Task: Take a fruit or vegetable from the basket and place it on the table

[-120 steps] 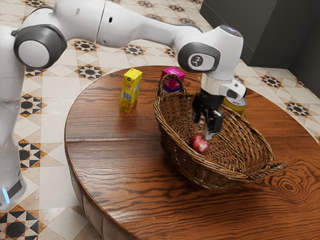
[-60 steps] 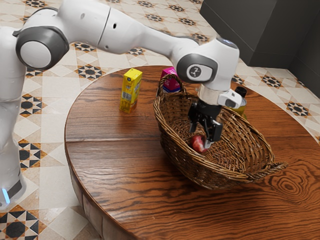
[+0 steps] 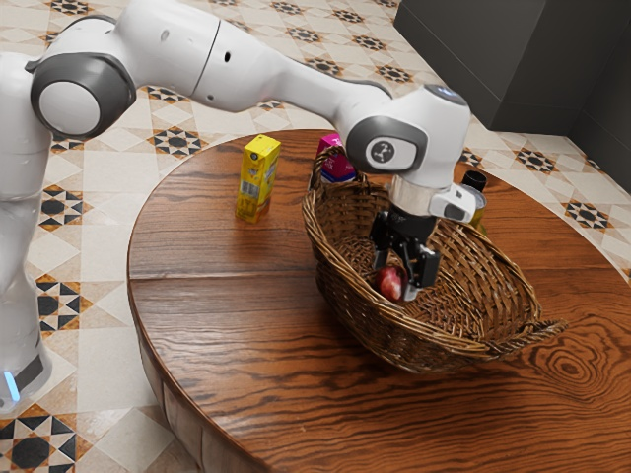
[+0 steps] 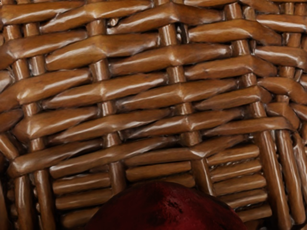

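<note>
The gripper [image 3: 395, 278] is down inside the wicker basket [image 3: 367, 320], its fingers apart on either side of a red apple [image 3: 389, 285]. One finger stands behind the apple's left edge and the other beside its right edge in the exterior view; firm contact from both sides is not visible. The apple rests low in the basket near the front wall. In the wrist view the dark red apple [image 4: 165, 211] lies just under the hand, in front of the woven basket wall [image 4: 144, 91].
A yellow carton [image 3: 257, 179] stands on the round wooden table [image 3: 217, 325] left of the basket in the exterior view. A pink box [image 3: 335, 158] is behind the basket, and a dark-capped bottle [image 3: 474, 181] is behind the hand. The basket's rim and handles surround the gripper.
My hand has moved down and slightly toward the exterior view's left, bringing the fingers around the apple. The apple and basket have stayed about where they were.
</note>
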